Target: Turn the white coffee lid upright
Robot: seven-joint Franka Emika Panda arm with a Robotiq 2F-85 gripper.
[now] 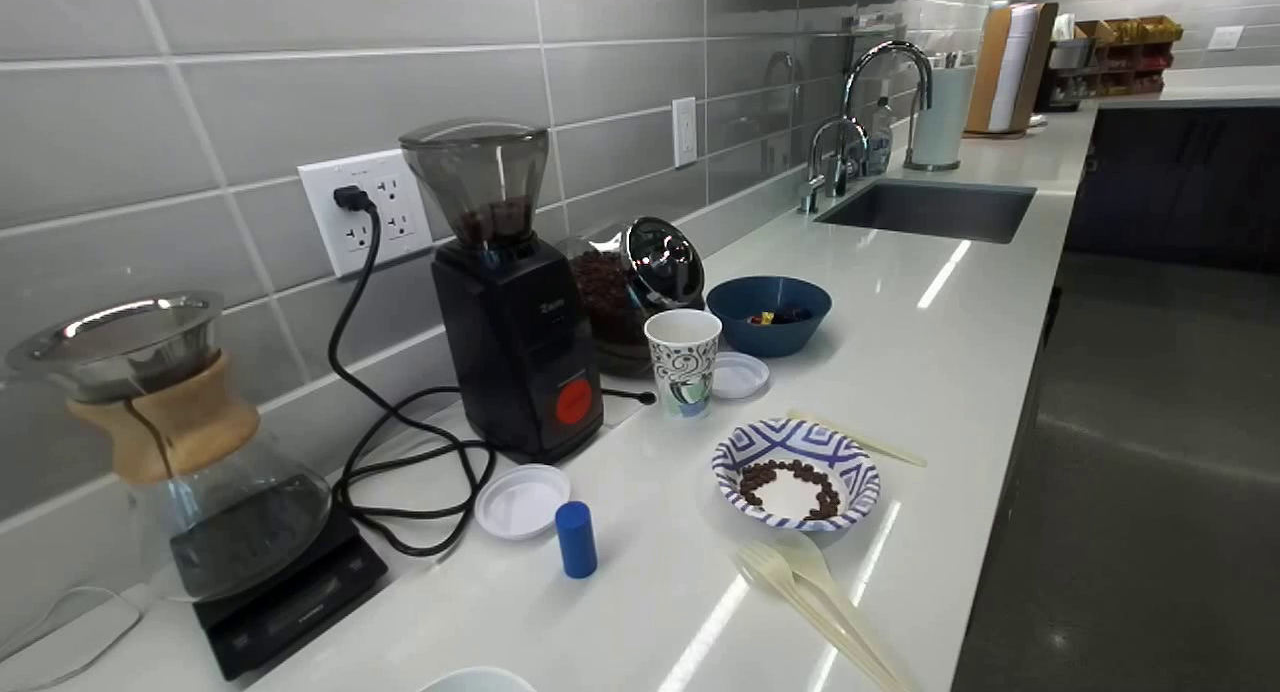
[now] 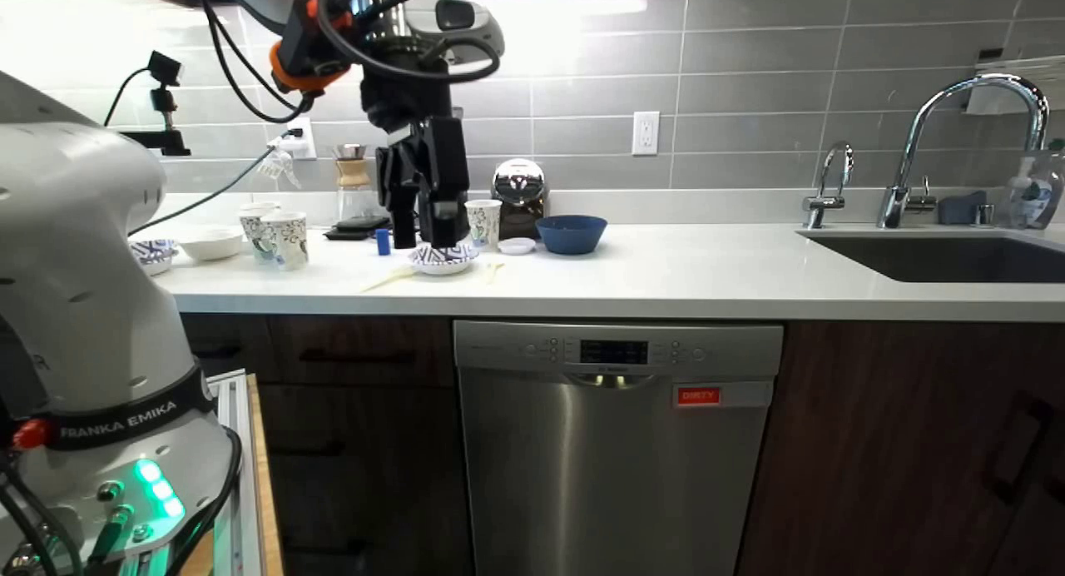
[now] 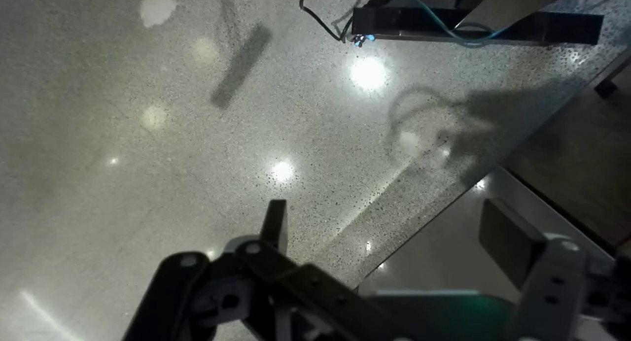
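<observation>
White coffee lid point(image 1: 740, 375) lies flat on the bench point(image 1: 880, 362), just beside the patterned cup point(image 1: 684, 367) it is probably meant to cover, and my jaws hang well apart from it, spread with nothing between them, presumably leaving room to straddle it.

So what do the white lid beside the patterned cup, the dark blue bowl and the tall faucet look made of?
White lid: probably thin plastic, satin, judging by its smooth surface and rim.
Dark blue bowl: matte, perhaps plastic, though ceramic is possible; its outer wall shows no sharp highlights.
Tall faucet: polished metal, likely chrome, from its mirror-like shine.
</observation>
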